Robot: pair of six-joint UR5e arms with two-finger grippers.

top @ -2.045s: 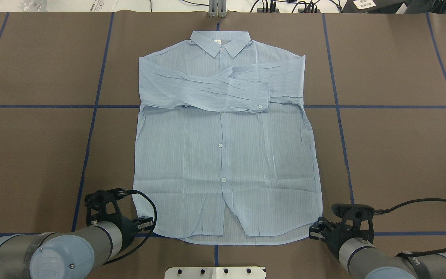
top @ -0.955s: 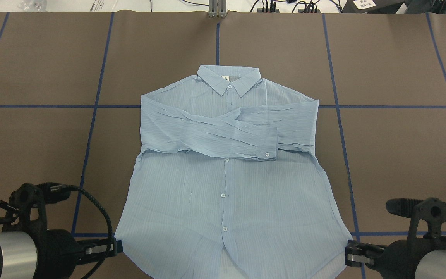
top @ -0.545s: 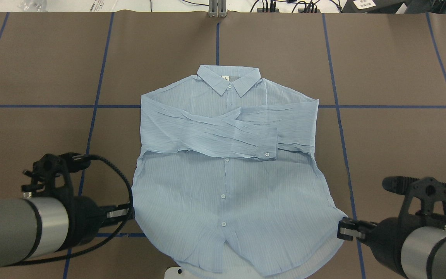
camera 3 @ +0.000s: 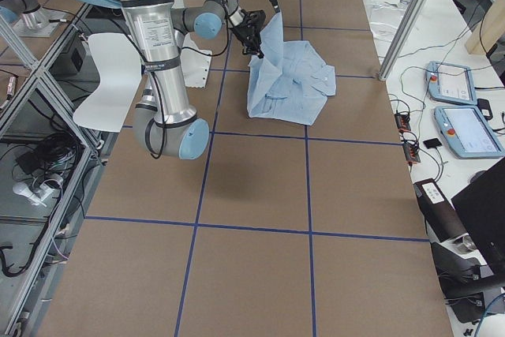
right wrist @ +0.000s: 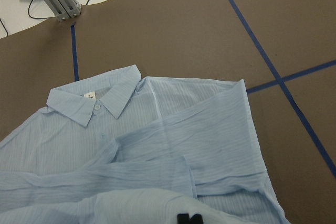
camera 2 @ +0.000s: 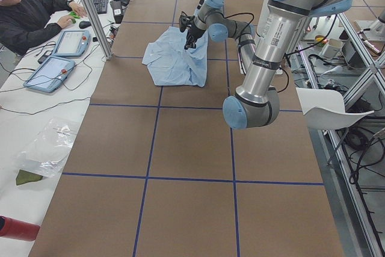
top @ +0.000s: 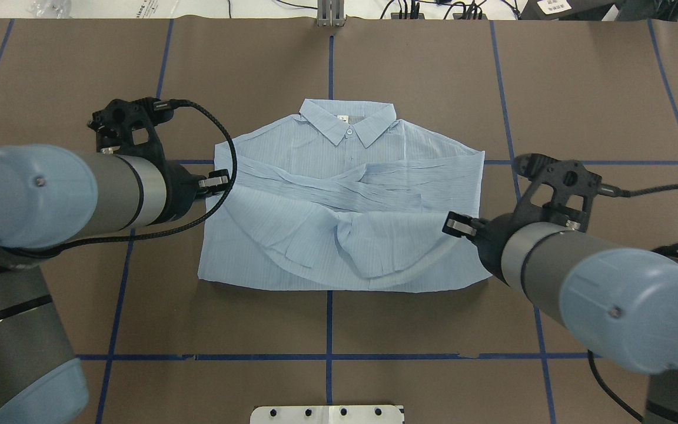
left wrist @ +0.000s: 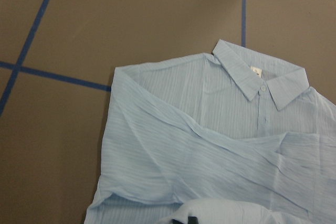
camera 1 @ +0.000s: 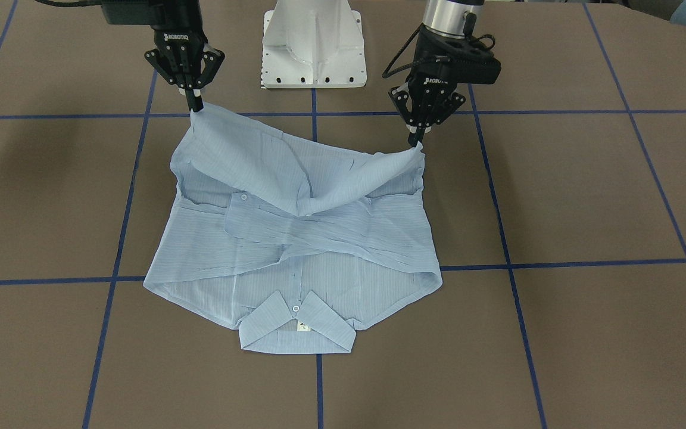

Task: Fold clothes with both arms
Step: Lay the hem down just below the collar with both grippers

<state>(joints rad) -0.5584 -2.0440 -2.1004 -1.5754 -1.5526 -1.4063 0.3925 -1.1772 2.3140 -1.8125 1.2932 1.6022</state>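
Observation:
The light blue striped shirt (camera 1: pixel 331 238) lies front up on the brown table, sleeves crossed over the chest, collar (top: pixel 348 121) on the far side from me. My left gripper (camera 1: pixel 418 143) and my right gripper (camera 1: pixel 197 109) are each shut on a corner of the shirt's hem and hold it raised above the body, so the lower part drapes back over itself. In the overhead view the left gripper (top: pixel 216 178) is at the shirt's left edge and the right gripper (top: pixel 454 224) at its right edge. The shirt (left wrist: pixel 210 129) fills much of both wrist views (right wrist: pixel 157 145).
Blue tape lines (top: pixel 328 321) divide the brown table cover. A white pedestal stands on the near side of the shirt. An aluminium post (top: pixel 330 15) is at the far edge. An operator (camera 2: pixel 30 10) and teach pendants (camera 3: pixel 454 84) are beyond that edge.
Both grippers took the hem corners, dragged the shirt toward me, then lifted the hem and carried it forward toward the collar. The lower half now folds over the body.

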